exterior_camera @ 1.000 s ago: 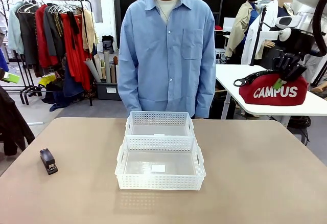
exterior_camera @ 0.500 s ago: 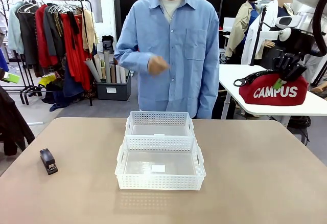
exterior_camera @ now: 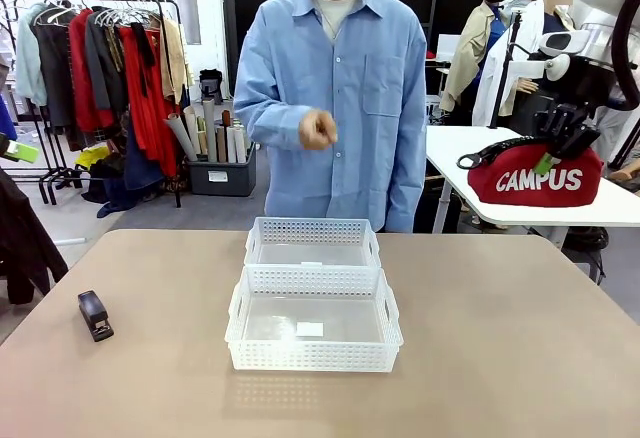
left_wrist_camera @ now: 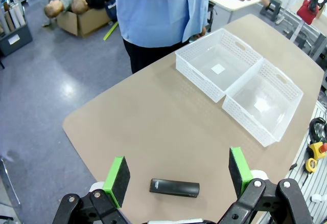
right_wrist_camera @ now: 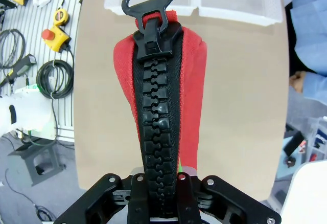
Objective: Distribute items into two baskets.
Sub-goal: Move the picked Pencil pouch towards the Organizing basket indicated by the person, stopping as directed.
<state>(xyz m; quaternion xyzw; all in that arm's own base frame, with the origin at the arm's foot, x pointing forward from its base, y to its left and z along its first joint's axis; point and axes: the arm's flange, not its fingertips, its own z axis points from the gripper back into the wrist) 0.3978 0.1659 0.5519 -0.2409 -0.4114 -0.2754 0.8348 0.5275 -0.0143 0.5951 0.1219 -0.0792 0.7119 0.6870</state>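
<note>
My red pouch hangs in the air off to my right, pinched at its top by my right gripper. Its white "CAMPUS" lettering faces me, and its black zipper runs along the top to a ring pull. The small black stapler lies flat and closed on the tabletop at my left, well apart from the baskets. The two white perforated baskets sit mid-table, touching, long sides together. One basket is nearer me and the other basket is just behind it. Each shows a small white label on its floor.
</note>
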